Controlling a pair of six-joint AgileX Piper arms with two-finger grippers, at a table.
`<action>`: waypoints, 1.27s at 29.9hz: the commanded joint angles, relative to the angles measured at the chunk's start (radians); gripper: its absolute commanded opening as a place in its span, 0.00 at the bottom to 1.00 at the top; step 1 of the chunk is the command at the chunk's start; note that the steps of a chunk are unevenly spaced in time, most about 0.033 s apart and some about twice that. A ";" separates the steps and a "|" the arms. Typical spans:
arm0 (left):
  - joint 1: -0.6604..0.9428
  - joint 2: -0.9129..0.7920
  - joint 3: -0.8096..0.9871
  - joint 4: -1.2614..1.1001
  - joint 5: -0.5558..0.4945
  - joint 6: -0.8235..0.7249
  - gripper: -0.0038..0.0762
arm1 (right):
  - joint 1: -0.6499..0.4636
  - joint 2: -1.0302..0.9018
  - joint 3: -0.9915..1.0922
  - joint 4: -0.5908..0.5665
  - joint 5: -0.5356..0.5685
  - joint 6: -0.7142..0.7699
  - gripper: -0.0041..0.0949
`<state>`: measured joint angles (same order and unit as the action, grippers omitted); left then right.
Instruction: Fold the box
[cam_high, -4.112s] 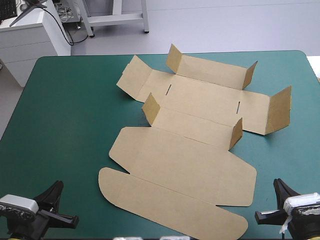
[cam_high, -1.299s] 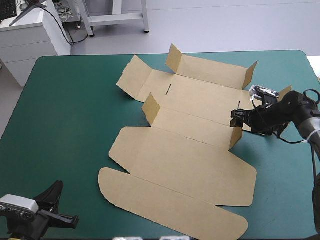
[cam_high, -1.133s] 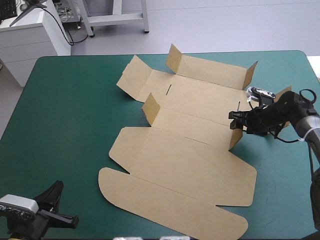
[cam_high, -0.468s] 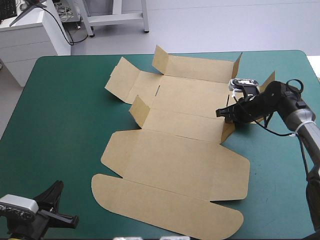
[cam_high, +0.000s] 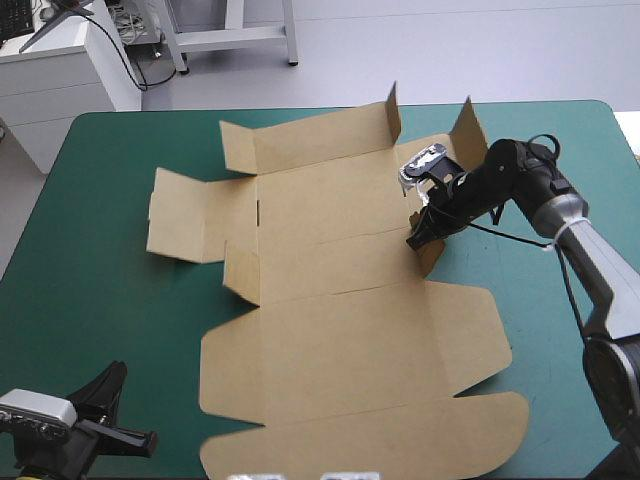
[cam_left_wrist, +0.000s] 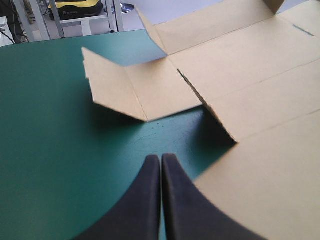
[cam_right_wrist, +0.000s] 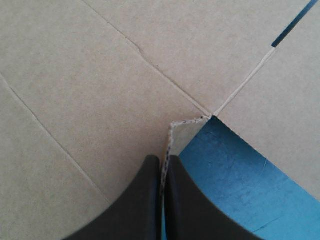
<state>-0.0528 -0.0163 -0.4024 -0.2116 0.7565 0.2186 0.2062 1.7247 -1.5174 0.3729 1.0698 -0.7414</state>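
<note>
The teal-green table cover (cam_high: 100, 210) fills most of my view from above, and the brown box (cam_high: 340, 310) lies opened out across its middle, reaching from near the far edge almost to the near one. The broad lid panels (cam_high: 350, 430) lie flat toward me. Beyond them is the base sheet, with the long far wall (cam_high: 310, 140) tilted up and its end tabs (cam_high: 393, 108) standing. The side flap (cam_high: 185, 215) toward the table's left is lifted off the cover at a shallow angle.

My right gripper (cam_high: 417, 240) reaches in over the box's right side, low on the board. Its black fingers (cam_right_wrist: 145, 200) are clenched on a small upright tab (cam_right_wrist: 170, 142) at the end of the near wall. The thin cut edge of that tab rises from between the tips, with board spreading ahead and to one side and a wedge of bare cover on the other. A narrow slot (cam_right_wrist: 294, 24) shows in the sheet farther ahead.

My left gripper (cam_left_wrist: 161, 159) sits at the table's near left corner, closed on nothing, the two fingers meeting in one point. The box is apart from it. The side flap is ahead across bare cover, and the lid's edge looks close beside one finger. They do not touch.
</note>
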 joint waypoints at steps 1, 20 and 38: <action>-0.004 -0.008 -0.026 -0.025 -0.071 -0.005 0.04 | 0.028 0.034 -0.151 -0.029 0.107 -0.087 0.02; -0.004 -0.008 -0.026 -0.025 -0.071 -0.005 0.04 | 0.242 0.308 -0.545 -0.284 0.127 -0.522 0.02; -0.004 -0.008 -0.026 -0.025 -0.071 -0.005 0.04 | 0.243 0.335 -0.545 -0.077 0.055 -0.791 0.02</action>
<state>-0.0528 -0.0163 -0.4024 -0.2116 0.7565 0.2186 0.4519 2.1163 -2.0278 0.2148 1.1698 -1.5025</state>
